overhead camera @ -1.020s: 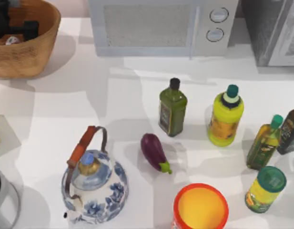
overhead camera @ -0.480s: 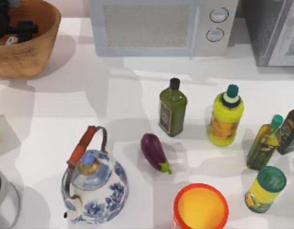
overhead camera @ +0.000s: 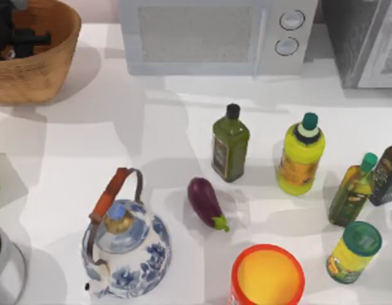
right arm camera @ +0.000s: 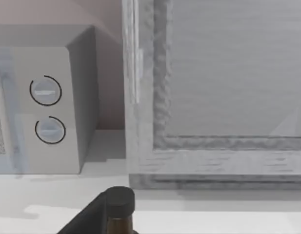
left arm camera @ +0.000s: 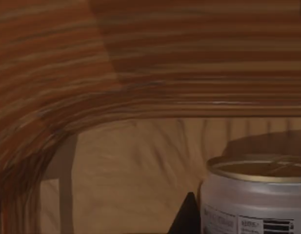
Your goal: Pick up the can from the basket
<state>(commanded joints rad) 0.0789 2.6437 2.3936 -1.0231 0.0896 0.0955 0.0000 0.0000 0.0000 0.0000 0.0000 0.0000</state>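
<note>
The tan woven basket (overhead camera: 46, 60) stands at the table's back left corner. My left gripper (overhead camera: 16, 39) is a dark shape down inside it. In the left wrist view the can (left arm camera: 255, 200) is close by, with white sides, printed markings and a pale round top. It stands upright on the basket floor below the ribbed inner wall (left arm camera: 155, 63). One dark fingertip (left arm camera: 188, 217) sits right beside the can's side. I cannot make out whether it touches the can. In the top view the gripper hides the can.
A microwave (overhead camera: 215, 35) lines the back edge. A blue-white teapot (overhead camera: 126, 244), an eggplant (overhead camera: 205, 202), a green bottle (overhead camera: 230, 145), a yellow bottle (overhead camera: 301, 155), an orange tub (overhead camera: 267, 276) and a yellow jar (overhead camera: 353, 251) stand in the middle and right.
My left gripper has shifted toward the front of the basket. The small white spot of the can that showed below it is now covered.
</note>
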